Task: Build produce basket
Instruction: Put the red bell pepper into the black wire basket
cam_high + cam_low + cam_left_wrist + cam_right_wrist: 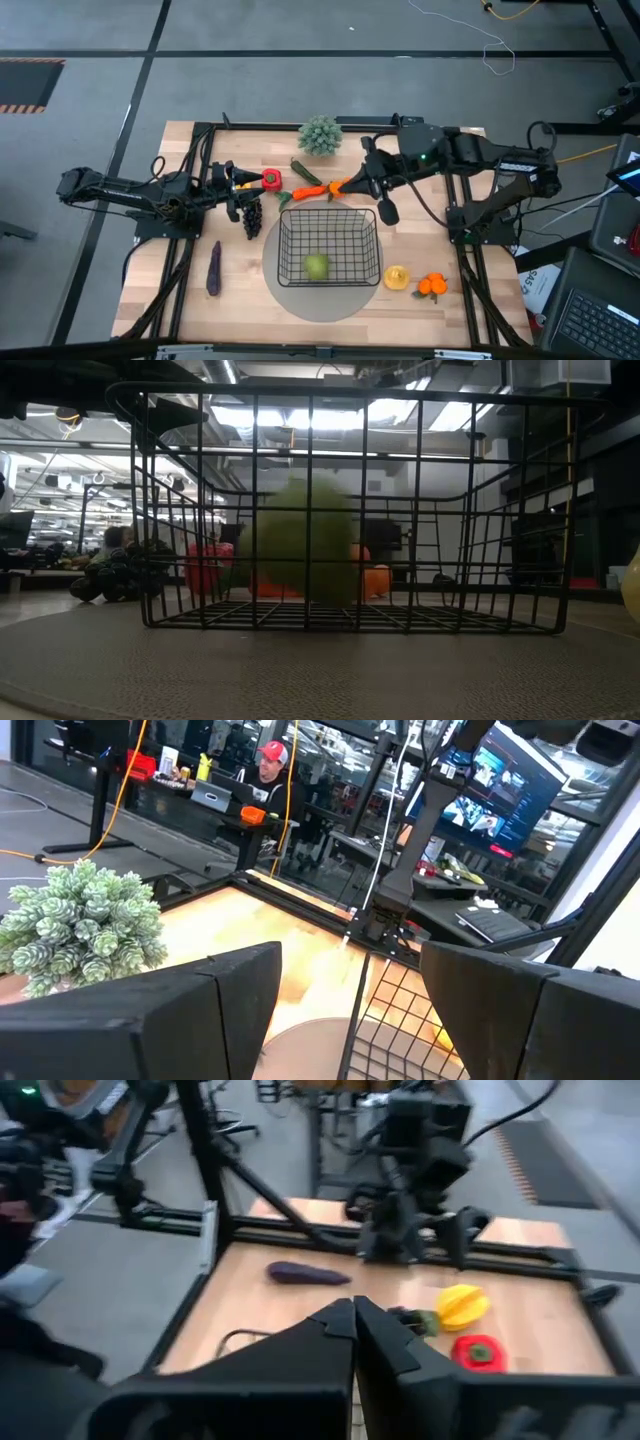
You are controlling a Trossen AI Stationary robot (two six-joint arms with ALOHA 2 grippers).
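While the basket [329, 246] is sitting on the grey mat, the left gripper [243, 192], jaws wide, is hanging empty over the grapes [252, 219]; the right gripper [352, 186] is pinched closed by the carrot [322, 189].

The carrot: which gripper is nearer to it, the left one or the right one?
Right. The right gripper is shut at the carrot's end, behind the basket. The left gripper is open farther off, over the grapes, past the red pepper.

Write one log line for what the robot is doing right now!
basket: on grey mat, holds green pear | left pincer: open, above grapes | right pincer: shut, empty, at basket's far right corner
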